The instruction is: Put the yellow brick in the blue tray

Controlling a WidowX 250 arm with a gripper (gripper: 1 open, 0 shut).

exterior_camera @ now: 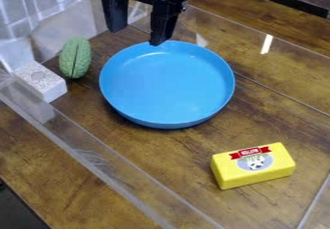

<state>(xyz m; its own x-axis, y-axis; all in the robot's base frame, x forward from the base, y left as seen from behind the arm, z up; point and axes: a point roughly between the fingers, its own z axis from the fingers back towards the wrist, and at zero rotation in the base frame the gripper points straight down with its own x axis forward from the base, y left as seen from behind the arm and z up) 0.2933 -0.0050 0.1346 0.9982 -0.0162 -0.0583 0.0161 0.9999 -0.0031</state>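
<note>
Approach step, nothing picked yet: gripper (141, 25) hanging empty with jaws spread, above far rim of blue tray (168, 83). Yellow brick (254, 165) flat on table, well apart from gripper, toward near right past tray. Next, judged: travel across tray, descend over brick, close on it.

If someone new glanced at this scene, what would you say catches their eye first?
Most likely the blue tray, a big round dish sitting empty in the middle of the wooden table. Next comes the yellow brick with its red-and-white label, lying apart near the front right. The dark gripper hangs open above the tray's far rim.
</note>
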